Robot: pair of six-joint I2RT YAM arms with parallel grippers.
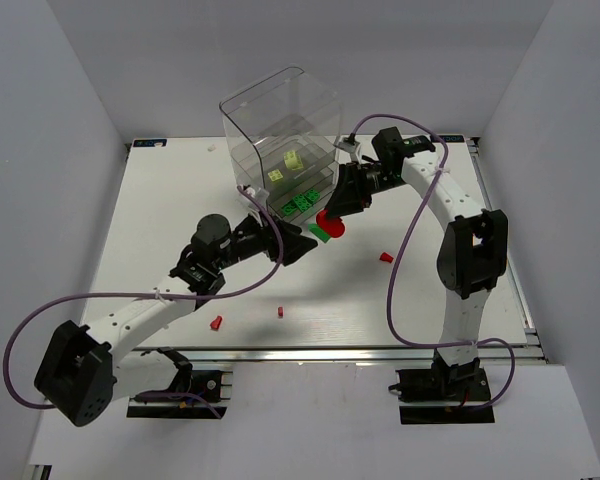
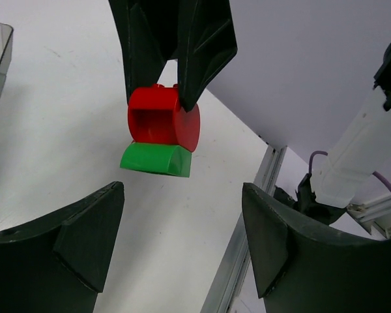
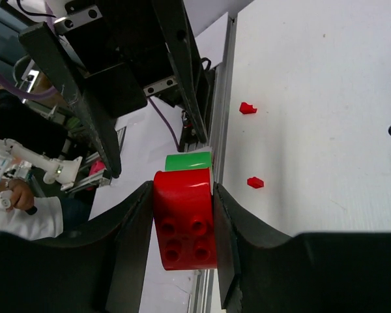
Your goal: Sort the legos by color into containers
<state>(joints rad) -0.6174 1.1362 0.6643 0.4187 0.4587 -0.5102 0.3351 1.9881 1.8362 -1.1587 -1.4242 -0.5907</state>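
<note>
My right gripper is shut on a rounded red lego, which also shows in the left wrist view and from above. A green curved lego sits stuck under it. My left gripper is open and empty, just left of the pair, its fingers wide apart. The clear drawer unit stands behind, with pale yellow-green legos in an upper drawer and green legos in a lower one.
Small red legos lie loose on the white table: one right of centre, one and one near the front. The table's metal rail runs along the edge. Both purple cables loop beside the arms.
</note>
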